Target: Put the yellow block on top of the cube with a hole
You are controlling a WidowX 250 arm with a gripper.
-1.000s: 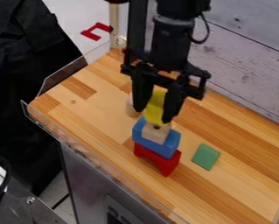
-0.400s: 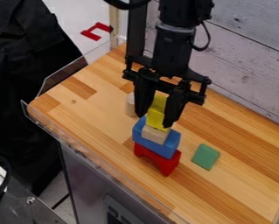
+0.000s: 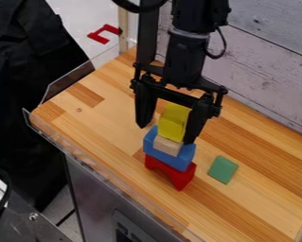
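Observation:
My gripper (image 3: 165,134) hangs over the middle of the table with its fingers spread, one on each side of the yellow block (image 3: 173,124). A gap shows between the left finger and the block; the right finger is close beside it. The yellow block rests on the small wooden cube (image 3: 167,145), and the cube's hole is hidden beneath it. Under the cube is a blue block (image 3: 178,158), which stands on a red arch-like block (image 3: 171,173).
A green block (image 3: 222,169) lies right of the stack on the wooden table (image 3: 248,208). Clear panels (image 3: 67,80) edge the table's left side. A whitish plank wall (image 3: 267,71) runs along the back right.
The gripper was closed around the yellow block and lowered it slightly onto the cube. Now its fingers have opened wide, and the block stays on the cube.

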